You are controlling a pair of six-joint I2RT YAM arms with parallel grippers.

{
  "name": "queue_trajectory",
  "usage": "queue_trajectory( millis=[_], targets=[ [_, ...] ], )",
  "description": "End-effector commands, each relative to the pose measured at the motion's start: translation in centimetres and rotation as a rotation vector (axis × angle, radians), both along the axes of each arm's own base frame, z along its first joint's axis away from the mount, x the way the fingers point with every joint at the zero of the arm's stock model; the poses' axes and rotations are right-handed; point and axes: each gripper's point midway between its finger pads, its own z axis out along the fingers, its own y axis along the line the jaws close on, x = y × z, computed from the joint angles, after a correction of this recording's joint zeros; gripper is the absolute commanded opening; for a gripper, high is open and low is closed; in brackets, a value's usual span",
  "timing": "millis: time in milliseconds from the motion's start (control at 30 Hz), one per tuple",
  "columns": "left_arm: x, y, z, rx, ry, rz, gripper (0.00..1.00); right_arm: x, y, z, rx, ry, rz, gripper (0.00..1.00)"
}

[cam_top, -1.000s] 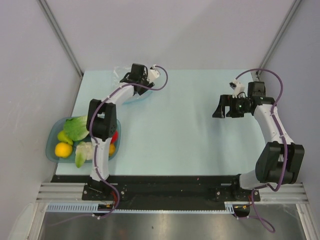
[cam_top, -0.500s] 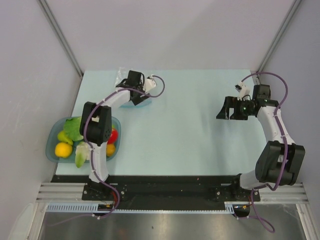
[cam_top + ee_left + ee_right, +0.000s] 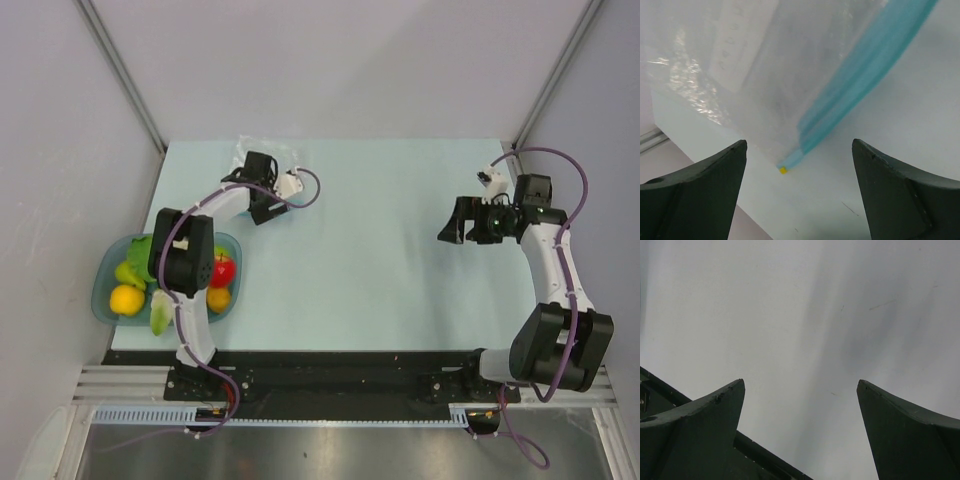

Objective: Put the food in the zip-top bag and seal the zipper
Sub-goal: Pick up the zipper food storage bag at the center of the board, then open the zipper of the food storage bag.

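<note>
The clear zip-top bag (image 3: 238, 152) lies at the table's far left corner. In the left wrist view the bag (image 3: 765, 80) is flat, and its light-blue zipper (image 3: 860, 75) runs diagonally to a small yellow end (image 3: 783, 170). My left gripper (image 3: 258, 188) hovers over the bag's near edge, open; that yellow end sits just beyond the gap between its jaws (image 3: 799, 150), untouched. The food sits in a teal bowl (image 3: 103, 290): a red apple (image 3: 222, 270), a yellow fruit (image 3: 126, 299), an orange one (image 3: 218, 298) and lettuce (image 3: 150, 255). My right gripper (image 3: 462, 225) hangs open over bare table (image 3: 800, 385).
The left arm's elbow (image 3: 180, 250) stands over the bowl and hides part of the food. Grey walls close in the table on the left, back and right. A black rail (image 3: 330, 365) runs along the near edge.
My left gripper has opened wider and slid towards the near left, now covering the bag's blue strip in the top view. Its elbow swung left. The right gripper drifted slightly right.
</note>
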Motion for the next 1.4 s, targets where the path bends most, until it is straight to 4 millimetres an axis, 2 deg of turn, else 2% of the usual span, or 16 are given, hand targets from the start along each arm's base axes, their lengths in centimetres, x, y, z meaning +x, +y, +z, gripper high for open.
queue_trajectory(
  millis=[0, 67, 233, 433, 467, 500, 567, 633, 833, 933, 1000, 1133, 1233, 1267, 1333, 1367],
  targets=[
    [0.7, 0.3, 2.1, 0.029, -0.079, -0.059, 0.90, -0.8, 0.2, 0.3, 0.011, -0.016, 0.014, 1.00],
    [1.6, -0.2, 0.9, 0.026, -0.071, -0.043, 0.87, -0.7, 0.2, 0.2, 0.016, -0.014, 0.013, 1.00],
    [5.3, -0.8, 1.7, 0.026, -0.176, -0.010, 0.77, -0.2, 0.0, 0.4, 0.011, -0.024, 0.005, 1.00],
    [5.2, -2.3, 0.6, 0.029, -0.131, -0.057, 0.37, 0.3, 0.2, 0.5, 0.035, -0.023, -0.008, 1.00],
    [4.7, -2.7, 0.3, 0.008, -0.102, -0.062, 0.18, 0.4, 0.2, 0.6, 0.041, -0.021, -0.016, 1.00],
    [4.6, -3.7, 1.6, -0.048, -0.111, -0.045, 0.05, 0.5, 0.1, 0.6, 0.041, -0.024, -0.021, 1.00],
    [4.1, -5.5, 3.4, -0.153, -0.102, -0.040, 0.00, 0.6, 0.1, 1.2, 0.039, -0.042, -0.030, 1.00],
    [2.8, -8.2, 6.6, -0.329, -0.090, 0.019, 0.00, 0.7, 0.1, 1.9, 0.039, -0.067, -0.031, 1.00],
    [-3.8, -17.1, 17.6, -0.912, 0.044, 0.150, 0.00, 1.0, 1.2, 7.9, 0.077, -0.309, -0.018, 1.00],
    [-6.9, -19.7, 19.8, -1.083, 0.117, 0.229, 0.00, 1.1, 2.9, 11.7, 0.124, -0.431, 0.019, 1.00],
    [-9.4, -21.3, 19.8, -1.197, 0.240, 0.302, 0.00, 1.0, 4.3, 14.2, 0.145, -0.497, 0.067, 1.00],
    [-15.8, -25.6, 23.3, -1.390, 0.460, 0.175, 0.00, 0.2, 8.2, 17.1, 0.181, -0.541, 0.181, 1.00],
    [-18.6, -26.8, 22.8, -1.522, 0.624, 0.181, 0.00, -0.6, 10.6, 17.7, 0.177, -0.567, 0.241, 0.99],
    [-19.7, -26.6, 19.8, -1.520, 0.707, 0.229, 0.00, -1.2, 11.7, 17.5, 0.170, -0.570, 0.282, 0.99],
    [-19.8, -26.8, 20.0, -1.635, 0.787, 0.202, 0.00, -1.6, 12.2, 16.3, 0.141, -0.550, 0.293, 0.98],
    [-20.5, -26.5, 17.6, -1.626, 0.852, 0.256, 0.00, -1.9, 12.3, 15.6, 0.120, -0.539, 0.310, 0.98]
  ],
)
